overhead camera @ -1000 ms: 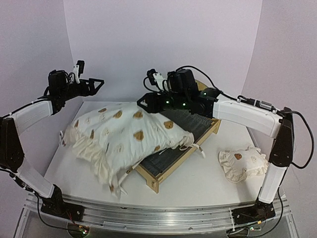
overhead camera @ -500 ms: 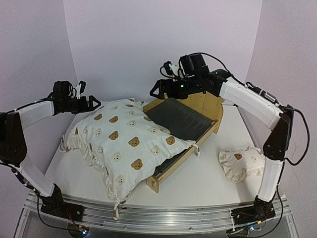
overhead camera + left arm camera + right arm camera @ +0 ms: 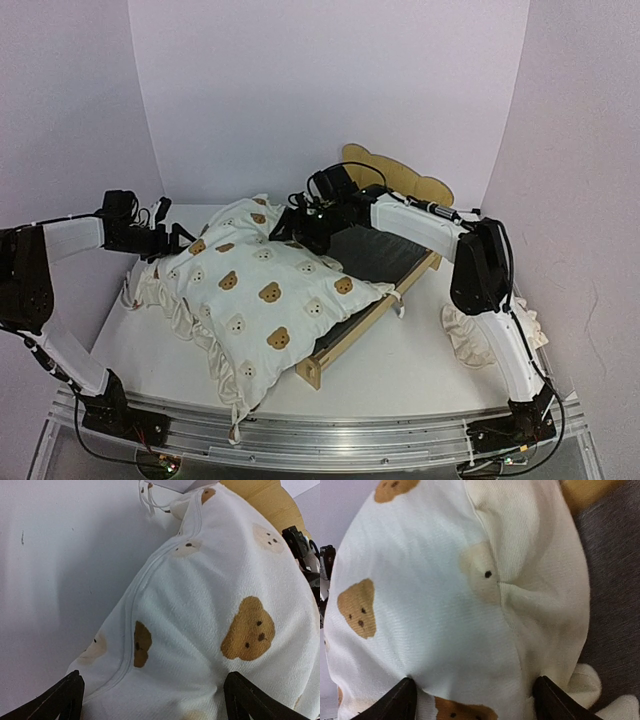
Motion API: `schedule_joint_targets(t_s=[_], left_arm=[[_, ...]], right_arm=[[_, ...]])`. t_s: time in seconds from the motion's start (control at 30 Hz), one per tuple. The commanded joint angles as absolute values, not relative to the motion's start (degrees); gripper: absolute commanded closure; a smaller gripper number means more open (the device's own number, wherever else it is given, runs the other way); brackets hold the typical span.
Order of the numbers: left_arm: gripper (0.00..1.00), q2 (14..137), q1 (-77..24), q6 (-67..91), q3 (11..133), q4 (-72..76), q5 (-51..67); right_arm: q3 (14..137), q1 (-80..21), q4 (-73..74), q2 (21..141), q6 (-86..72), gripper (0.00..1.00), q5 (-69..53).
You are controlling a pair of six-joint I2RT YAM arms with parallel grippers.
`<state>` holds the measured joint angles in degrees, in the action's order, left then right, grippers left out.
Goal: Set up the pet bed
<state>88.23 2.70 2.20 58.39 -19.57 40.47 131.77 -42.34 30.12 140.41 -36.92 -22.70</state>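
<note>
One cushion (image 3: 265, 290), placement step, bulging between wide-spread fingers of my left gripper (image 3: 156, 700) and right gripper (image 3: 475, 699); next, probably pinch and drag onto pet bed (image 3: 385, 255).

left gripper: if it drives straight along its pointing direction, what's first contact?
The cream bear-print cushion. It fills the space right ahead of the open left gripper and looks very close, though the exact gap is unclear.
</note>
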Motion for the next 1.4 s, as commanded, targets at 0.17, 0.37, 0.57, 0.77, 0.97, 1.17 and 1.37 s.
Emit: schedule_joint_targets(t_s=[0.17, 0.37, 0.57, 0.77, 0.97, 1.17, 1.37], left_arm=[[0.67, 88.3, 2.5, -9.3, 59.3, -22.4, 45.4], [1.0, 89.6, 2.5, -9.7, 72.9, -19.8, 38.8], [1.0, 96.0, 1.9, -13.3, 94.4, -16.2, 36.5], [1.0, 103.2, -6.2, -16.7, 110.8, -16.5, 38.0], [1.0, 108.5, -13.0, -14.6, 118.2, -13.7, 40.7], [1.0, 113.8, -19.0, -16.0, 118.6, -11.9, 37.4], [1.0, 118.1, -24.4, -16.8, 117.0, -5.5, 34.1]], right_arm=[[126.0, -43.1, 25.9, 134.5, -42.1, 0.91, -27.9], [125.4, -45.6, 26.0, 126.5, -36.3, 1.0, -22.3], [123.6, -52.8, 25.9, 118.0, -26.2, 1.0, -13.8], [121.3, -59.7, 25.7, 113.2, -18.2, 1.0, -11.0], [115.6, -61.9, 25.2, 108.9, -17.4, 1.0, -9.0], [101.7, -62.1, 24.4, 101.5, -22.3, 1.0, 0.2], [83.4, -61.0, 23.9, 91.2, -30.5, 1.0, 17.3]])
